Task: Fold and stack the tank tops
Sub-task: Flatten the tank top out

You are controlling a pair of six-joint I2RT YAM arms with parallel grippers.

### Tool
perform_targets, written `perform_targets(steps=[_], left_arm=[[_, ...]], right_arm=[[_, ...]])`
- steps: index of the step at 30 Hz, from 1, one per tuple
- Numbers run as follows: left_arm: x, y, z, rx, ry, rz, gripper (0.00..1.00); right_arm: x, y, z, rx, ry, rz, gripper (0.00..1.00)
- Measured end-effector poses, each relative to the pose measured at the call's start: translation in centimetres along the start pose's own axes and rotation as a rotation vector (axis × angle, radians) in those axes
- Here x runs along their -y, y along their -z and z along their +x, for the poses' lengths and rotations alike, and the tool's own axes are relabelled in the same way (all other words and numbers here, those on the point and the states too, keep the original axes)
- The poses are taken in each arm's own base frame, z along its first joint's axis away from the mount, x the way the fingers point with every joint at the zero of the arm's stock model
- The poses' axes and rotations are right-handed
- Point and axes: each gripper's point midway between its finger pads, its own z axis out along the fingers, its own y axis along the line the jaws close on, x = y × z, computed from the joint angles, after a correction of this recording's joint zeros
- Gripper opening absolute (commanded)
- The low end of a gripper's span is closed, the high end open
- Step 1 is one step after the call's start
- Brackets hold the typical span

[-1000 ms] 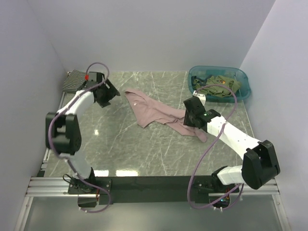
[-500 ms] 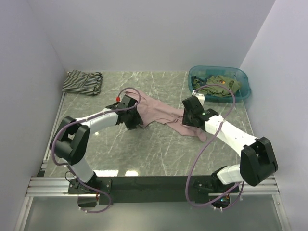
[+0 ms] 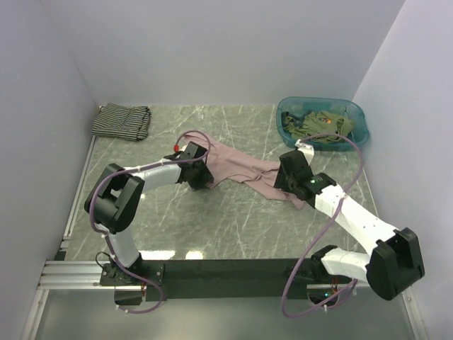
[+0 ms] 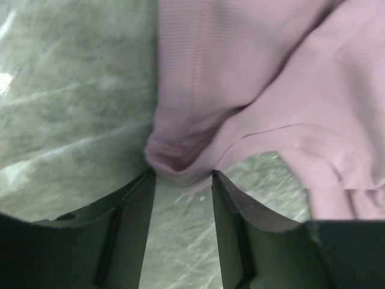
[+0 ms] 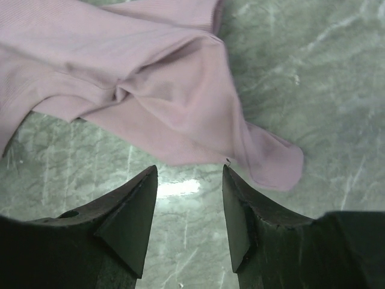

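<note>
A dusty pink tank top [image 3: 241, 166] lies crumpled across the middle of the table. My left gripper [image 3: 204, 178] is at its left end. In the left wrist view that gripper [image 4: 181, 179] is open, and a bunched hem of the pink top [image 4: 240, 78] sits right at its fingertips. My right gripper [image 3: 282, 177] is at the top's right end. It [image 5: 189, 171] stands open just short of the pink cloth's [image 5: 150, 78] edge, with bare table between the fingers. A striped tank top [image 3: 122, 120] lies folded at the back left.
A teal basin [image 3: 362, 126] at the back right holds olive green garments [image 3: 318, 126]. Walls close the table on the left, back and right. A black rail [image 3: 226, 269] with the arm bases runs along the near edge.
My left arm swung from the striped top at the back left over to the pink top's left end. My right gripper widened and drew back slightly to the right off the cloth.
</note>
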Motion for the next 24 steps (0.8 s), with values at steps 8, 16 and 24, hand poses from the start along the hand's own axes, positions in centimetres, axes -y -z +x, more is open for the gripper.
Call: perform_targets(steps=[8,16,24], left_arm=[[0.3,-0.9,-0.8,0.02,0.023,-0.017,0.01],[-3.4,5.3,-7.7,0.144,0.156,0.006,0.01],[-10.6,19.5,-17.4,0.528,0.334,0.053,0.01]], right_arm=[[2.2,0.4,1.3,0.015,-0.088,0.025,0.59],[4.1,-0.5,3.3,-0.017,-0.156,0.055,0.61],[3.7,-1.3,5.0,-0.057,-0.199,0.008,0.61]])
